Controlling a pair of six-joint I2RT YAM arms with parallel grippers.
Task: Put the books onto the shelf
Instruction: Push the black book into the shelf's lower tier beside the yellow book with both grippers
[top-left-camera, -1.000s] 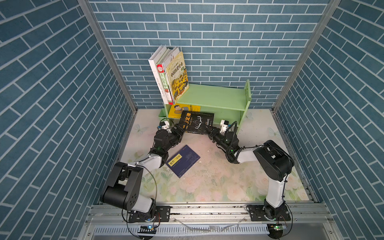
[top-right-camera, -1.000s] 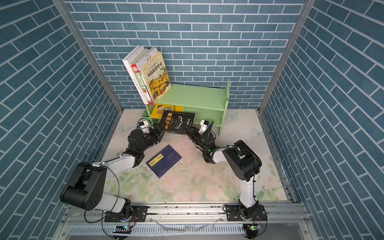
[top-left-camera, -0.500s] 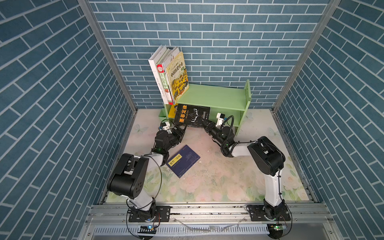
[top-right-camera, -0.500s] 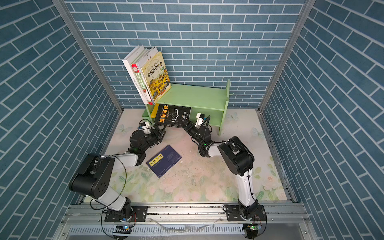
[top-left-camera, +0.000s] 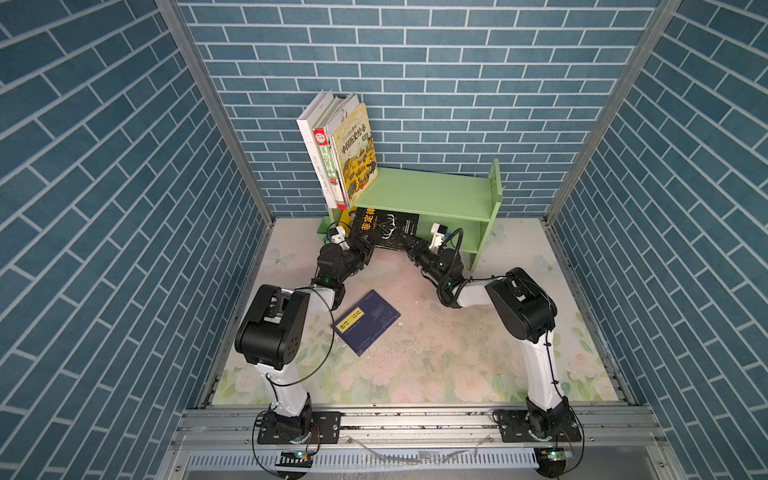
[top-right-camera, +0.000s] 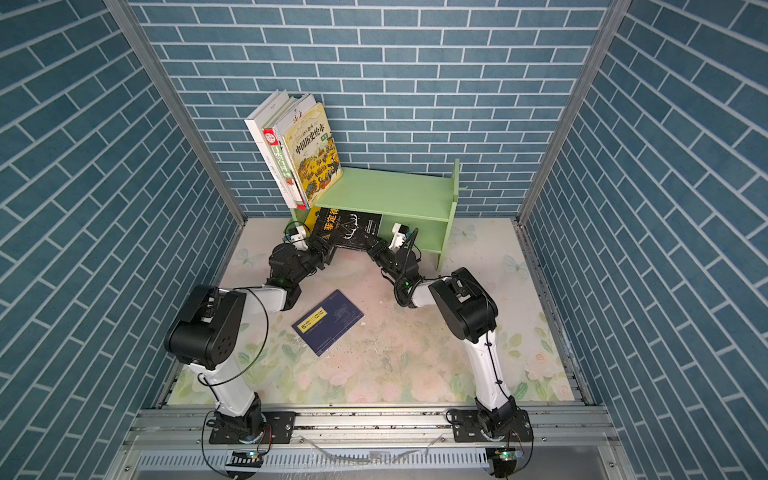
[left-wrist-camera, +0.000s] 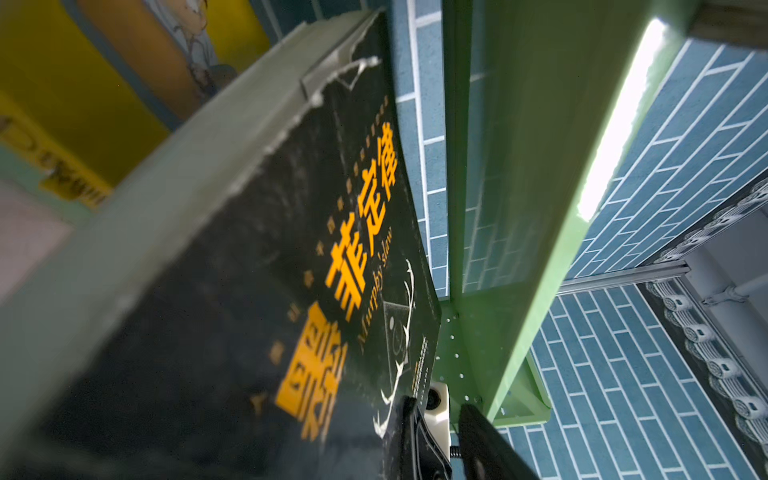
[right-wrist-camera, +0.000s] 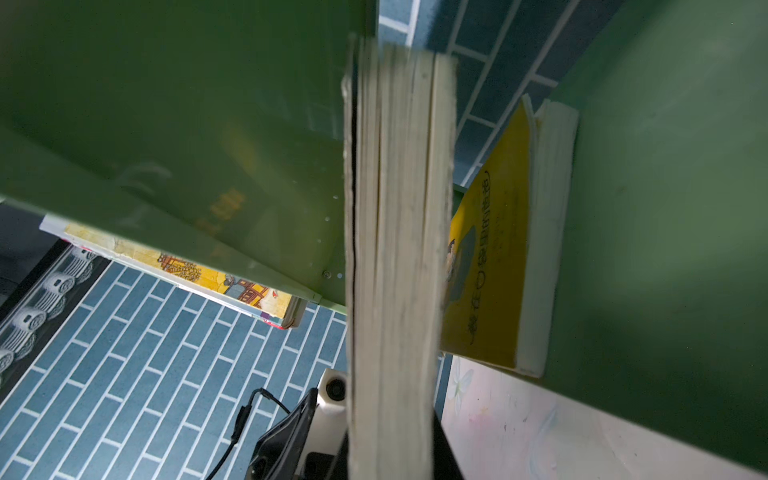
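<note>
Black orange-titled book (top-left-camera: 386, 228) partly inside lower tier of light green wooden shelf (top-left-camera: 432, 195); right gripper (top-left-camera: 411, 248) pinches it (left gripper (top-left-camera: 365, 252): grip indeterminate).

Blue brick-pattern walls (top-left-camera: 457, 62) stand beyond the jaws and to both sides, joined by metal corner posts (top-left-camera: 216, 116). Beneath the jaws lies a pale floral mat (top-left-camera: 436, 365); behind them runs a metal rail (top-left-camera: 415, 419).

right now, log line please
black book: partly in shelf; right gripper: shut on it; left gripper: near its corner; navy book: on table
</note>
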